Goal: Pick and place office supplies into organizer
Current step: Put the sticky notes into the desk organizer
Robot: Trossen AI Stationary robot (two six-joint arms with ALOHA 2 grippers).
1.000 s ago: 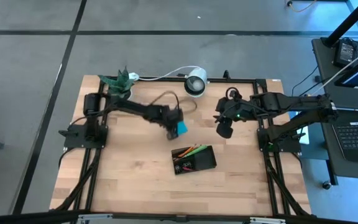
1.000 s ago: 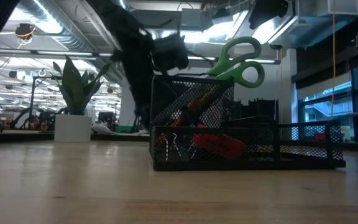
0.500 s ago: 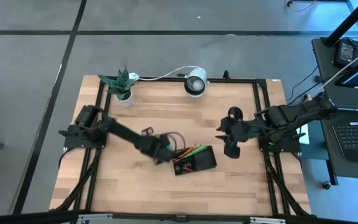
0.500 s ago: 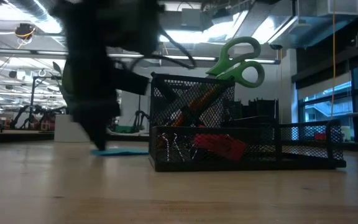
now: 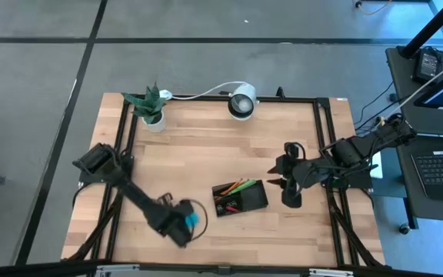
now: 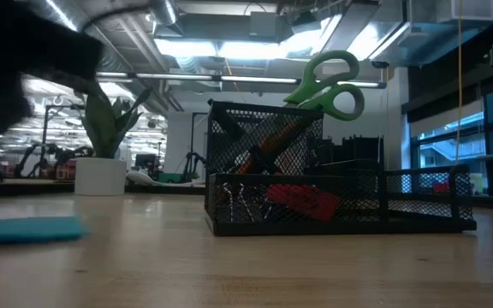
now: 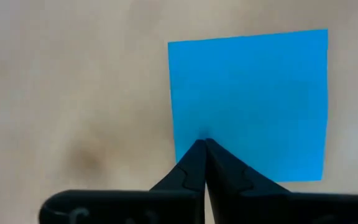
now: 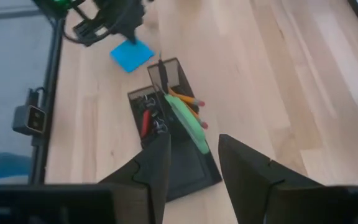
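Now the left pincer (image 7: 204, 144) is closed tight, its tips meeting at the edge of the blue sticky-note pad (image 7: 248, 102), which lies flat on the counter (image 5: 206, 146) near its front, left of the organizer (image 5: 240, 198). Scissors (image 6: 328, 81), pencils (image 8: 185, 98) and pens stand in the organizer. The right pincer (image 8: 191, 152) hovers just right of it, fingers apart and empty.

Sticky pad (image 5: 194, 220) on table (image 5: 183, 146), left of organizer (image 5: 241, 198); scissors (image 6: 330, 82), pencils (image 5: 238, 187) inside organizer
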